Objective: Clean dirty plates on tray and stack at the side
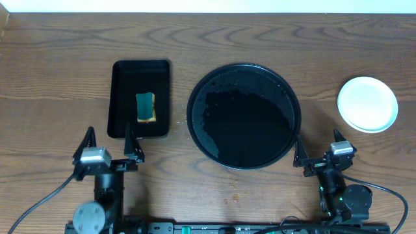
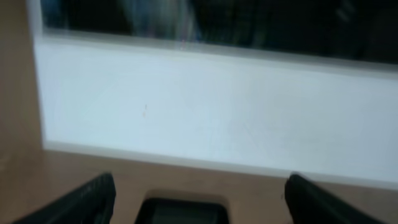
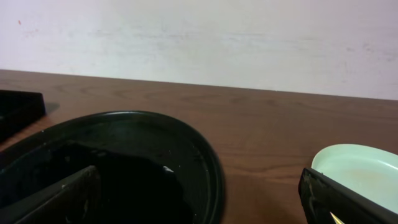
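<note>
The round black tray (image 1: 244,116) sits mid-table, its glossy floor wet, with no plate on it. A pale mint plate (image 1: 367,104) lies on the bare wood to the tray's right; from above I cannot tell how many plates lie under it. In the right wrist view this plate (image 3: 364,171) is at the right, beside the tray's rim (image 3: 205,155). My right gripper (image 1: 317,143) stands open near the tray's front right edge, holding nothing. Open and empty too, my left gripper (image 1: 109,143) is in front of the rectangular tray.
A smaller rectangular black tray (image 1: 140,99) at the left holds a green and yellow sponge (image 1: 145,107). The left wrist view shows that tray's far end between the fingers and a white wall behind. Cables trail off the front edge.
</note>
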`<state>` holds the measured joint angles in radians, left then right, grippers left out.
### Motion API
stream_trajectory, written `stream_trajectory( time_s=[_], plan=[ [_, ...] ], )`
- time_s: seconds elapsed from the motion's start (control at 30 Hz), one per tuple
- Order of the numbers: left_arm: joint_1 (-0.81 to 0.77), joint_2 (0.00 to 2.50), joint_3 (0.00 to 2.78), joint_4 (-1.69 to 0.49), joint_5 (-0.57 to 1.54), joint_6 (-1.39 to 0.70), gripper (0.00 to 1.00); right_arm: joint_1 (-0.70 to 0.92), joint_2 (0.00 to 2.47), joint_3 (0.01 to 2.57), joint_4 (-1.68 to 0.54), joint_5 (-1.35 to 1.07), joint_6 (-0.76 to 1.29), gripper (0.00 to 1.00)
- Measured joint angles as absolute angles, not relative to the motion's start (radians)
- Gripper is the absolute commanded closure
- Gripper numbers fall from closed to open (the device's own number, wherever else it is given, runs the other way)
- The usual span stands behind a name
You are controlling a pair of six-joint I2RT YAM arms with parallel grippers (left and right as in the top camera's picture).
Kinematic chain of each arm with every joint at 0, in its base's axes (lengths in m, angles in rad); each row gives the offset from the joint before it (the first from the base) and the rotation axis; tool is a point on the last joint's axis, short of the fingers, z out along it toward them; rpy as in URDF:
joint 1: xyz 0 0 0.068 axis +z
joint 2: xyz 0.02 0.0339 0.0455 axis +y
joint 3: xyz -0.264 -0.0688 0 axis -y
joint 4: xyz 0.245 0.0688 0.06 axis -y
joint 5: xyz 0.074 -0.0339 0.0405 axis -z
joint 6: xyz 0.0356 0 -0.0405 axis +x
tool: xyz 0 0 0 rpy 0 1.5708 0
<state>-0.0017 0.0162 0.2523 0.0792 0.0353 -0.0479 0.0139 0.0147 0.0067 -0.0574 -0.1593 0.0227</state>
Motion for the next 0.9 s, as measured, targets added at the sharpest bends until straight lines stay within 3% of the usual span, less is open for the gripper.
stream_trajectory(
  time_s=[0.13, 0.27, 0.7, 0.9],
  plan=[
    [-0.002, 0.008, 0.178, 0.353, 0.096, -0.050, 0.13, 0.014, 0.015, 0.007, -0.056, -0.159, 0.023, 0.01],
    [-0.002, 0.007, 0.105, 0.414, 0.120, -0.064, 0.13, 0.014, 0.015, 0.007, -0.057, -0.160, 0.023, 0.01],
    [-0.002, 0.009, 0.006, 0.010, 0.001, -0.118, 0.13, 0.014, 0.015, 0.007, -0.056, -0.159, 0.023, 0.01],
    [-0.002, 0.010, 0.015, -0.017, -0.048, -0.127, 0.13, 0.014, 0.015, 0.007, -0.057, -0.160, 0.023, 0.01]
  ],
)
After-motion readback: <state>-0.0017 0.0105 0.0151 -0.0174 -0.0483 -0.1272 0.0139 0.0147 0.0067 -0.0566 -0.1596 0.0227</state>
